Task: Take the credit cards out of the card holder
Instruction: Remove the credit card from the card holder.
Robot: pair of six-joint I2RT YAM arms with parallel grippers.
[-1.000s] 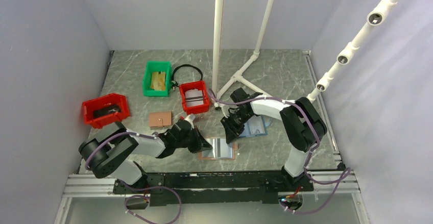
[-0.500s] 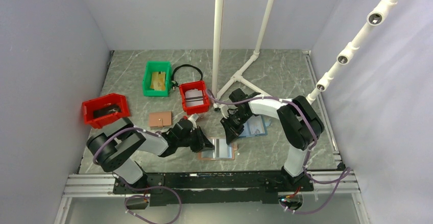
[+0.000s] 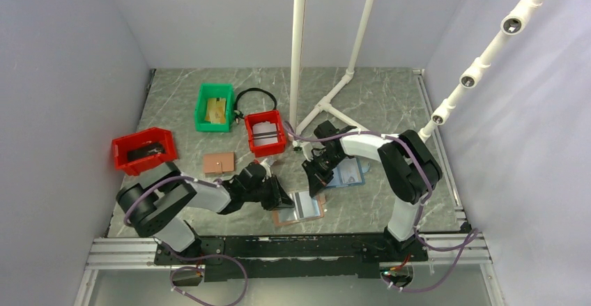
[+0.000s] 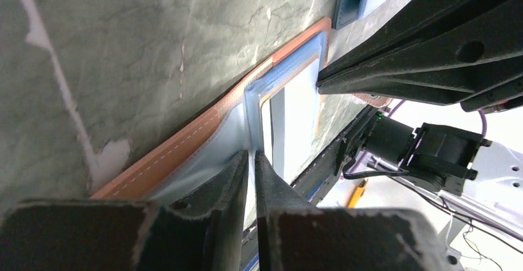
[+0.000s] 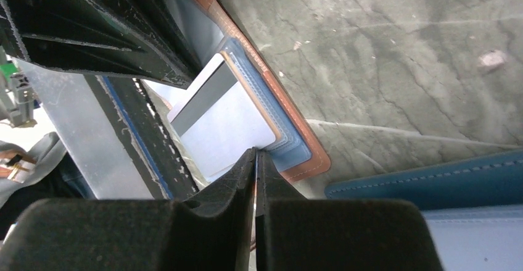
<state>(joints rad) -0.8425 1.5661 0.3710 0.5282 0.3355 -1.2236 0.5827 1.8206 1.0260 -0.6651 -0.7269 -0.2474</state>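
Observation:
The card holder [image 3: 282, 217] lies open near the table's front edge, brown outside and light blue inside. A pale credit card [image 3: 304, 205] with a grey stripe sticks partly out of its pocket [image 5: 216, 123]. My right gripper [image 3: 317, 184] comes down at the holder's far end and is shut on that card's corner [image 5: 256, 152]. My left gripper [image 3: 281, 201] reaches in low from the left. Its jaws stand only a thin slit apart [image 4: 251, 155], and the holder's light blue fold [image 4: 250, 107] runs between them. The brown stitched edge [image 4: 185, 141] shows beside it.
An all-blue bifold [image 3: 347, 173] lies just right of the right gripper. Behind are a red bin [image 3: 265, 132], a green bin [image 3: 214, 107], another red bin [image 3: 143, 150], a small brown holder [image 3: 219, 162], a black cable [image 3: 254, 97] and white pipes [image 3: 298, 55].
The right jaws have closed onto the card. The left gripper has shifted slightly and the holder has turned a little, its left end swinging toward the front edge.

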